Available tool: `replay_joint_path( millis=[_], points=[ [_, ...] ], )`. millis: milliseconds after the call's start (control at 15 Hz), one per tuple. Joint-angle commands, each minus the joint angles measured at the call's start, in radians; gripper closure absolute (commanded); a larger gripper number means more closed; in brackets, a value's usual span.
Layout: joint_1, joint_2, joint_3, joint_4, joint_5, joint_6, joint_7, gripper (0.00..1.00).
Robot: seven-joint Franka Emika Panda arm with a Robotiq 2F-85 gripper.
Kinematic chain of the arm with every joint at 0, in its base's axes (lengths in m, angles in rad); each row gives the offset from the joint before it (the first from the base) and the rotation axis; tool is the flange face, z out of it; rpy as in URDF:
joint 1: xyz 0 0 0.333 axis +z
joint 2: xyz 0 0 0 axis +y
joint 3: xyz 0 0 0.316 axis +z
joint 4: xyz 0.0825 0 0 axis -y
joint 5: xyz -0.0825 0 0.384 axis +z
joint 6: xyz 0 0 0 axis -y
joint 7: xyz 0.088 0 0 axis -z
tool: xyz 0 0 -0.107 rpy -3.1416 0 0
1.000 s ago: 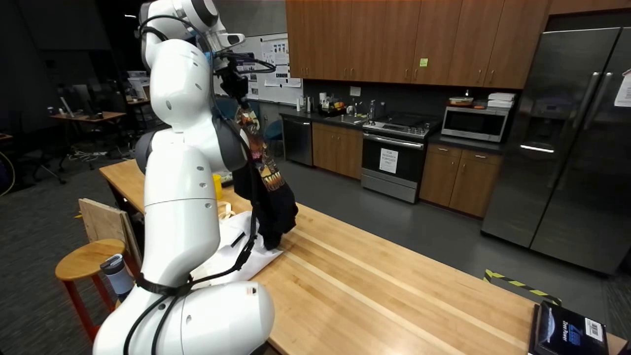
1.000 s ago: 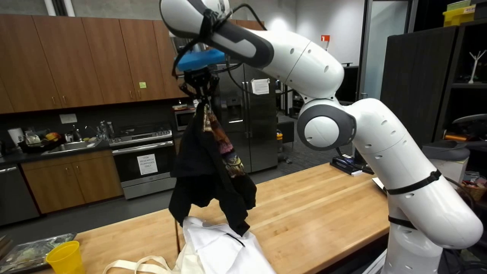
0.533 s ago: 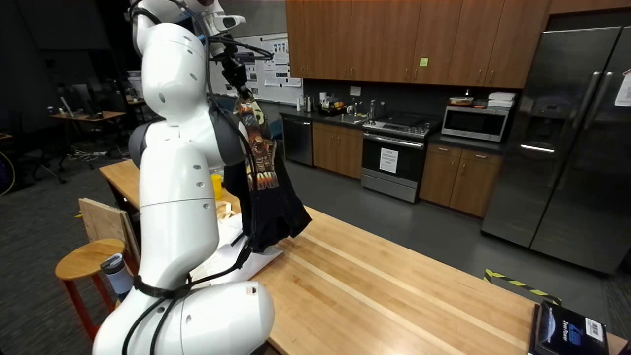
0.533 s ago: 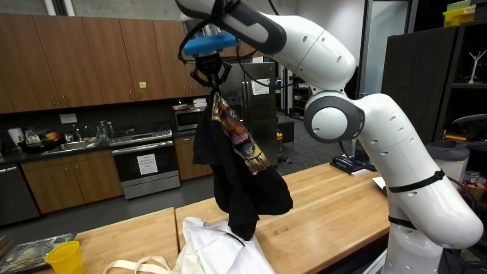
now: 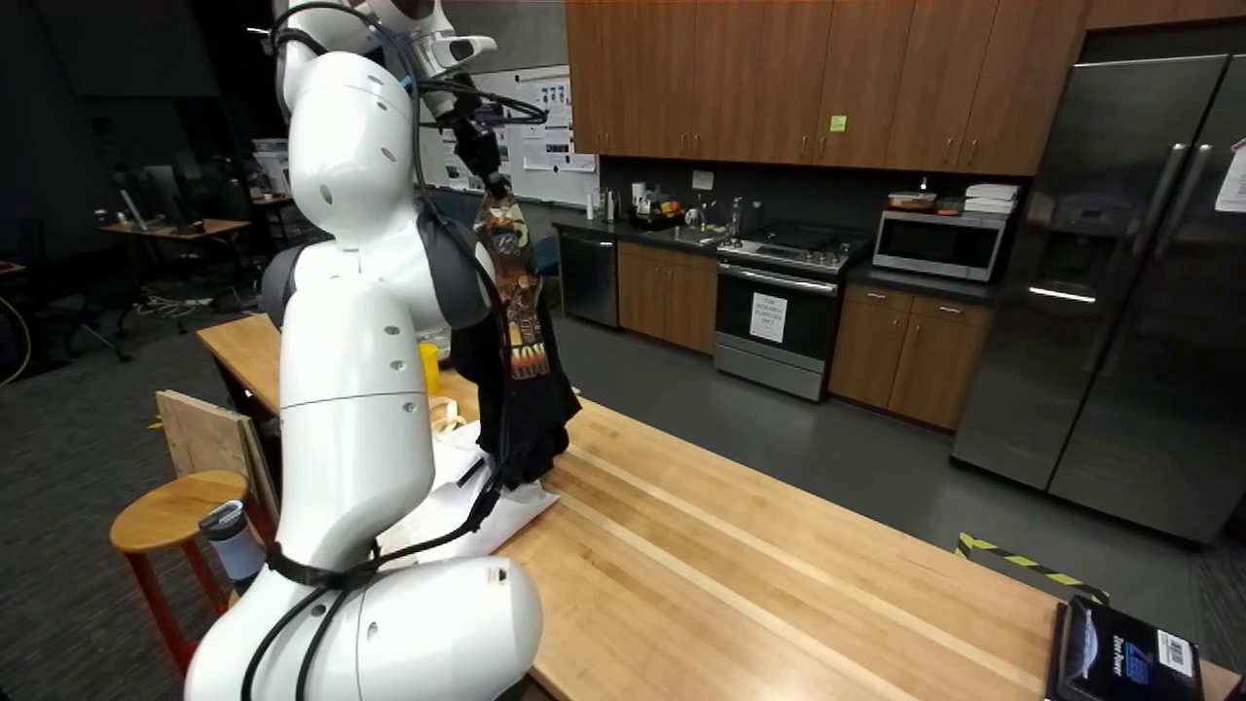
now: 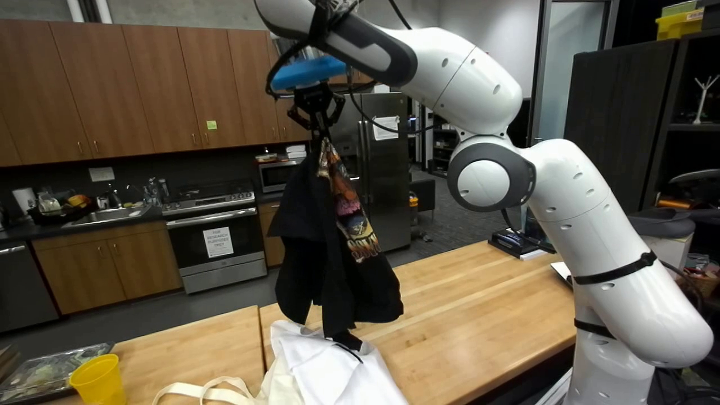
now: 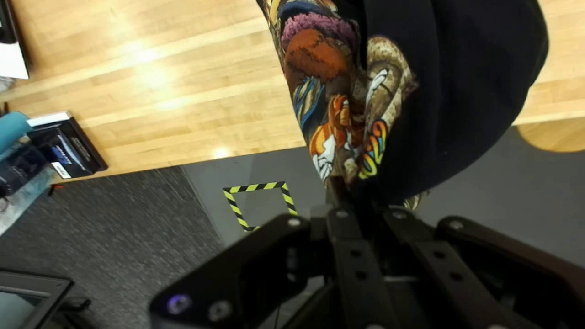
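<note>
Black shirt [image 6: 337, 275] hangs in folds because my tool [image 6: 321, 134] pinches just one bit up high, so its bottom droops by the white cloth [image 6: 332, 371] on the table [image 6: 478, 315].

In the wrist view, the gripper [image 7: 358, 195] was blurred toward five o'clock, the black cloth [image 7: 438, 91] cropped toward one.
</note>
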Motion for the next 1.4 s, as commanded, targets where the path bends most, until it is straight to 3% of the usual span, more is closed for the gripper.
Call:
replay_joint_path(
  millis=[0,533,600,800,1000,1067,1200,1333],
  points=[
    [-0.048,-0.085,-0.022,0.003,-0.031,-0.054,0.087,0.98],
    [-0.221,-0.25,-0.002,0.015,-0.013,-0.229,0.323,0.98],
    [-0.195,-0.208,0.014,0.015,-0.051,-0.21,0.259,0.91],
    [-0.236,-0.245,0.025,0.012,-0.047,-0.225,0.287,0.91],
    [-0.236,-0.245,0.029,0.008,-0.047,-0.227,0.299,0.91],
    [-0.257,-0.241,0.024,0.008,-0.037,-0.228,0.302,0.98],
    [-0.331,-0.251,0.014,0.003,-0.028,-0.21,0.298,0.98],
    [-0.475,-0.279,0.011,0.002,0.064,-0.25,0.334,0.98]
  ],
)
